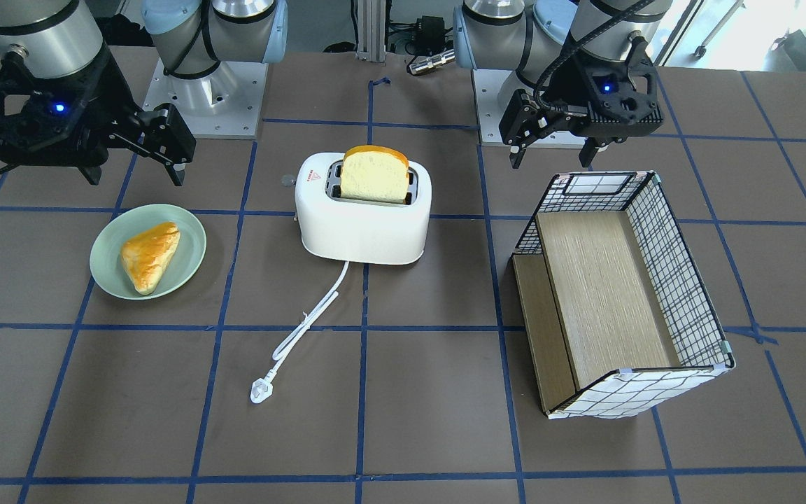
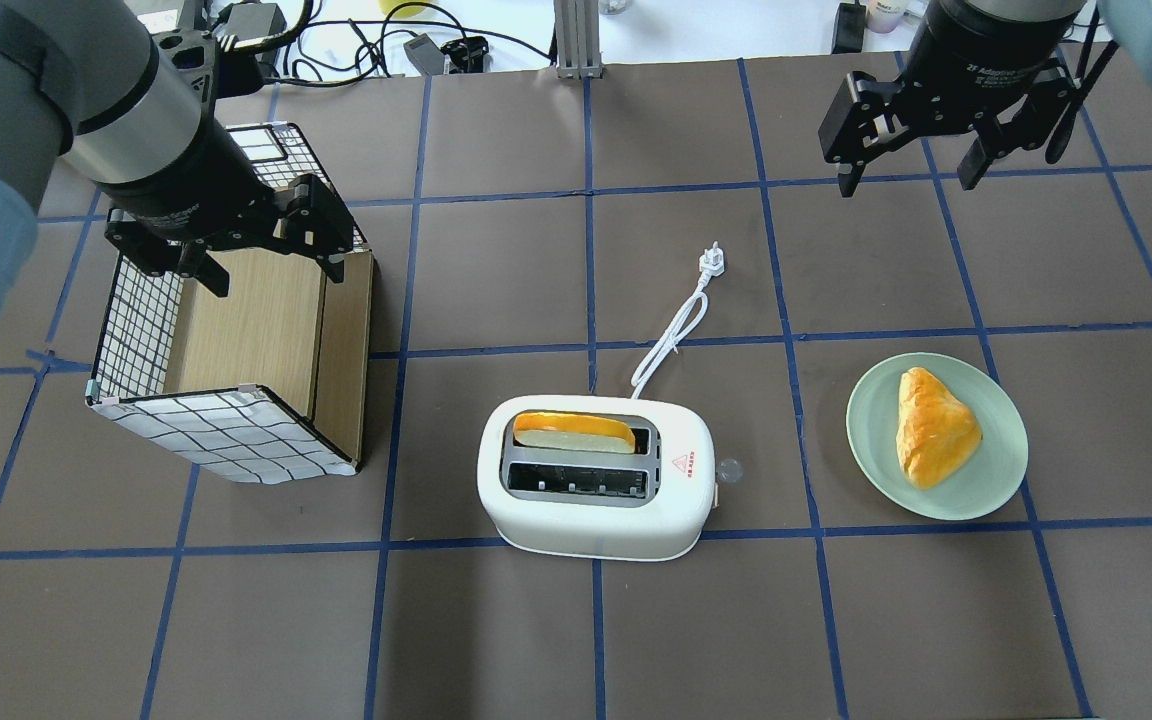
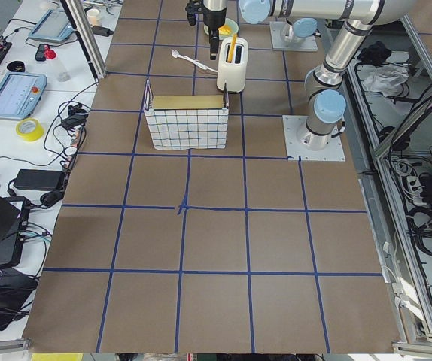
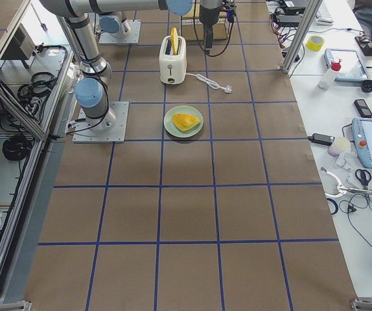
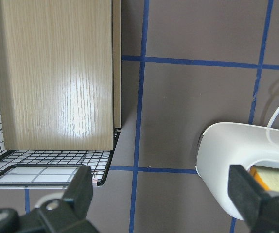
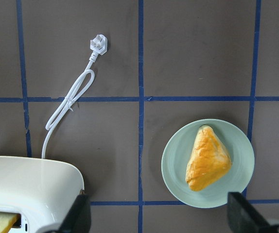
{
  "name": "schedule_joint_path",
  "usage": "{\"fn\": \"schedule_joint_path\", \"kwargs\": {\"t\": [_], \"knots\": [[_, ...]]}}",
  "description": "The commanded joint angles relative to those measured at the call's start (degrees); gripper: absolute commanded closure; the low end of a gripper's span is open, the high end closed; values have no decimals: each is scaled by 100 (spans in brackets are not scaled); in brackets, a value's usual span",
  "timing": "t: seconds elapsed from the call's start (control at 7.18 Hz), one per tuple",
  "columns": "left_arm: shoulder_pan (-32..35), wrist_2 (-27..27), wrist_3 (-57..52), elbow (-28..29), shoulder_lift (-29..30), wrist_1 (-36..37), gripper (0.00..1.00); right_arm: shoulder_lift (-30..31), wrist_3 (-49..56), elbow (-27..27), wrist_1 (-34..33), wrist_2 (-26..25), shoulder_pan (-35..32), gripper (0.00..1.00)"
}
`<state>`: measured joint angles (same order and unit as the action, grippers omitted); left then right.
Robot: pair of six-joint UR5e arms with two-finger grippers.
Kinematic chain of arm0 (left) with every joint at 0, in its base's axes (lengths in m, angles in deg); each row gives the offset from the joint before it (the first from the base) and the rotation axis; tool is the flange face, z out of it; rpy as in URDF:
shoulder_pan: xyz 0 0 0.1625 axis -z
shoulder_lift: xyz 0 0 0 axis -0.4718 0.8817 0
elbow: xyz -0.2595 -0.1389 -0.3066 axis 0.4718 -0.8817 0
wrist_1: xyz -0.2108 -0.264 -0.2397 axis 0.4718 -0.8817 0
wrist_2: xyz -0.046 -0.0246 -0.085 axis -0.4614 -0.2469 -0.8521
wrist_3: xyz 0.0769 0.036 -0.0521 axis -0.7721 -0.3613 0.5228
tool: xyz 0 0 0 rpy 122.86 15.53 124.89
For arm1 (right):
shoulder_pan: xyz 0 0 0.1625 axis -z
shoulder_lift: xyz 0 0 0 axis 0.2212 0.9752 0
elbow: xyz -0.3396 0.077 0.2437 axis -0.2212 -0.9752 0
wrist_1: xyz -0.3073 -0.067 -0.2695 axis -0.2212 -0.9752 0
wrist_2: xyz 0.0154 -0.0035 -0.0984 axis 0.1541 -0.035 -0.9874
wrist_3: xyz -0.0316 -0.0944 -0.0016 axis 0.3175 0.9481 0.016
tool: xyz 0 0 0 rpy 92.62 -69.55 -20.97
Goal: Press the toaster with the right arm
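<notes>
The white two-slot toaster [image 1: 363, 224] stands mid-table with a slice of bread [image 1: 375, 175] sticking up from one slot. It also shows in the overhead view [image 2: 596, 520]. A small round knob [image 2: 729, 470] sits on its end that faces the plate. Its white cord runs to a loose plug [image 2: 713, 262]. My right gripper [image 2: 911, 170] is open and empty. It hovers high beyond the plate, well apart from the toaster, and its wrist view shows a toaster corner [image 6: 32, 184]. My left gripper [image 2: 276, 275] is open and empty over the basket.
A green plate [image 2: 866, 440] with a golden pastry [image 2: 931, 425] lies on the toaster's knob side, below my right gripper. A checked wire basket [image 2: 216, 440] with a wooden floor stands tilted on the toaster's other side. Blue tape lines cross the brown table.
</notes>
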<state>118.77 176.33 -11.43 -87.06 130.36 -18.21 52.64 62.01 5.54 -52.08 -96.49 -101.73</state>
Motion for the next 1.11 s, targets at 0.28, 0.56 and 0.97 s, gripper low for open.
{"fn": "schedule_joint_path", "kwargs": {"t": [0.28,0.56,0.97], "knots": [[0,0,0,0,0,0,0,9,9,9,0,7,0,0],[0,0,0,0,0,8,0,26,-18,26,70,34,-9,0],[0,0,0,0,0,0,0,560,-479,585,88,42,-9,5]]}}
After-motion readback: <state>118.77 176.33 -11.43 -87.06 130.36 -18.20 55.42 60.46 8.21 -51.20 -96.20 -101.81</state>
